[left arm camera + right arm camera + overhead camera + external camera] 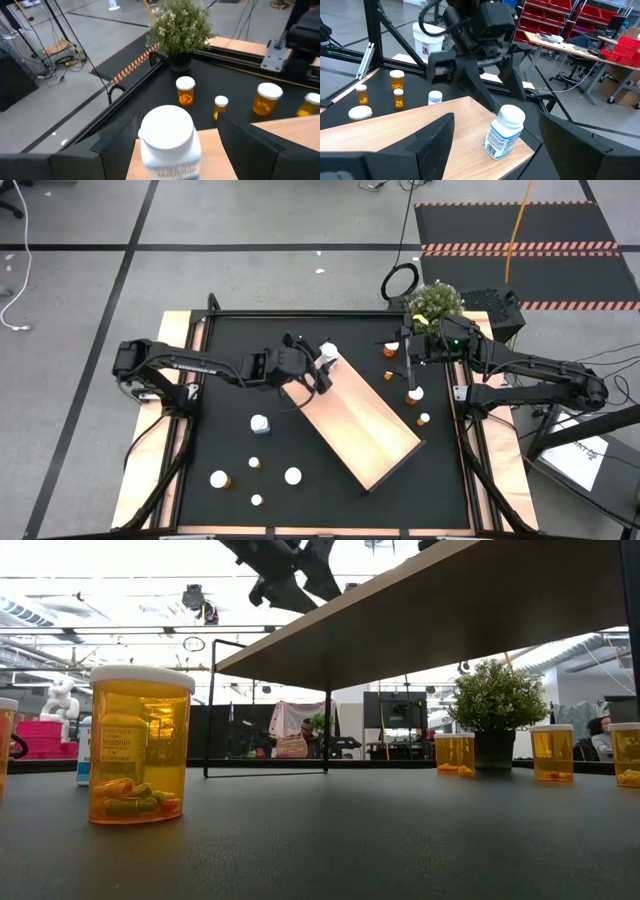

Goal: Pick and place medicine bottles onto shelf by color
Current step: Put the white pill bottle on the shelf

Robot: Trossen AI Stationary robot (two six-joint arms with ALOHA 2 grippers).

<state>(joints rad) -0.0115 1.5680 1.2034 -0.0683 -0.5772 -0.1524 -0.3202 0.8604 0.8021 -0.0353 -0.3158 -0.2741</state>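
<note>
The shelf is a pale wood board lying slantwise across the black mat; in the low view it stands raised on thin black legs. A white medicine bottle stands on its base at the shelf's far-left end. My left gripper is open, one finger on each side of that bottle with a gap on both sides. My right gripper is open and holds nothing. It hovers off the shelf's far-right side, facing the white bottle.
Orange bottles with white caps stand on the mat right of the shelf, with another near my right gripper. More bottles are scattered at the near left. A potted plant sits at the far right corner.
</note>
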